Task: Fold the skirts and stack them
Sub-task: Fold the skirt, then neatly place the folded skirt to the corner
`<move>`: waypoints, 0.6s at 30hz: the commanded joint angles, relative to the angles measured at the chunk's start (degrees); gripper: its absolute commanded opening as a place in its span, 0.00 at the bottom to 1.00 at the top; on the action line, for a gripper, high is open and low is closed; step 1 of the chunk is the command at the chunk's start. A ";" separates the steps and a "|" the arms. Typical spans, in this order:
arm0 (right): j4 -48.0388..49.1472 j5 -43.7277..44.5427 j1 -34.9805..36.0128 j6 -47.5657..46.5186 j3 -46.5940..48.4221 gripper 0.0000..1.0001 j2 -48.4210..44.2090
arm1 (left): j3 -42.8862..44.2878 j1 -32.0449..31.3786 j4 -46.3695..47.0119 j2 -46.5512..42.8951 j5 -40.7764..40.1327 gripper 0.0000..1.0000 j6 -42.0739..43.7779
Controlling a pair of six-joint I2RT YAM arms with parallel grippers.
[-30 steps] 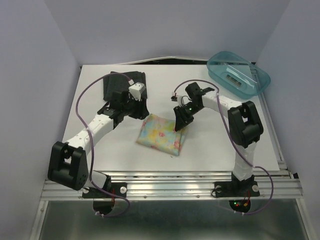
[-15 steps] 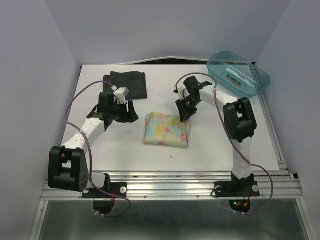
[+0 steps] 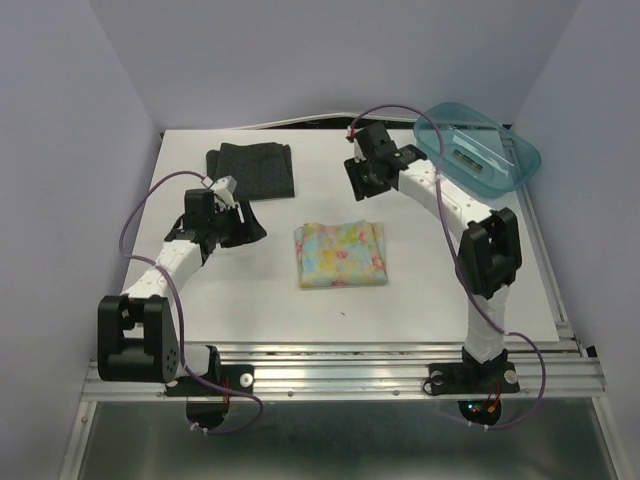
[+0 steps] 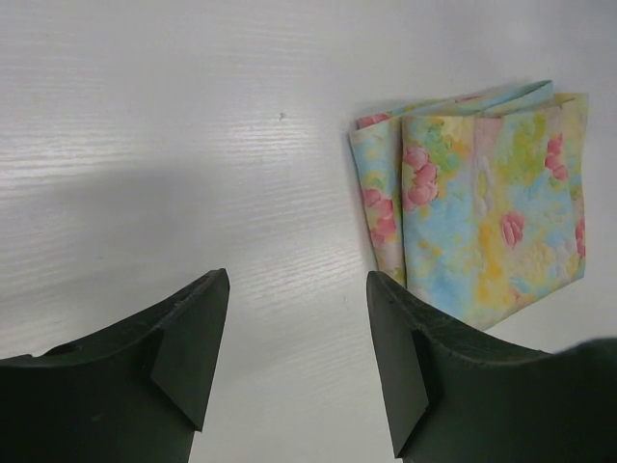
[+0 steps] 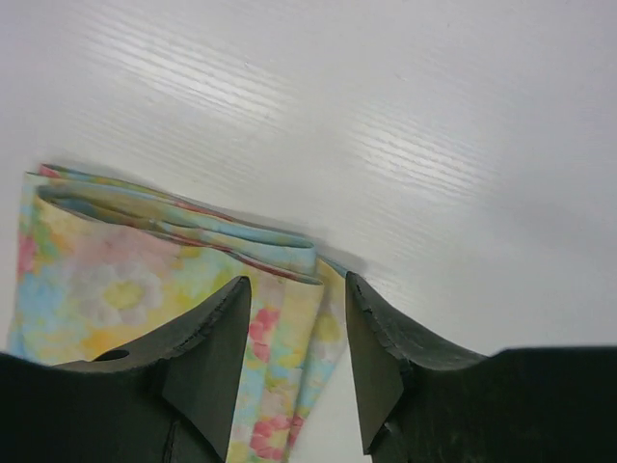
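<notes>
The floral skirt lies folded in a flat square at the middle of the table. It also shows in the left wrist view and the right wrist view. The dark skirt lies folded at the back left. My left gripper is open and empty, left of the floral skirt and in front of the dark one; its jaws frame bare table. My right gripper is open and empty, raised behind the floral skirt's far edge, which shows between its fingers.
A translucent teal bin stands at the back right corner, close to the right arm's forearm. The white tabletop ends at a metal rail along the front edge. Purple walls close in the sides and back.
Both grippers have let go of and drawn away from the floral skirt: the left moved left, the right moved toward the back. The skirt now lies squarer and flatter.
</notes>
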 commanded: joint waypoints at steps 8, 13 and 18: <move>1.69 21.95 20.31 10.13 12.89 0.47 6.59 | 3.08 0.19 -1.35 2.00 -9.23 0.71 -5.24; 3.27 31.27 26.64 10.31 15.78 0.47 10.72 | 2.99 0.28 -1.00 1.82 -10.11 0.72 -5.33; 2.84 33.22 27.36 10.31 16.93 0.47 14.33 | 1.94 0.28 -0.03 0.94 -10.20 0.72 -5.51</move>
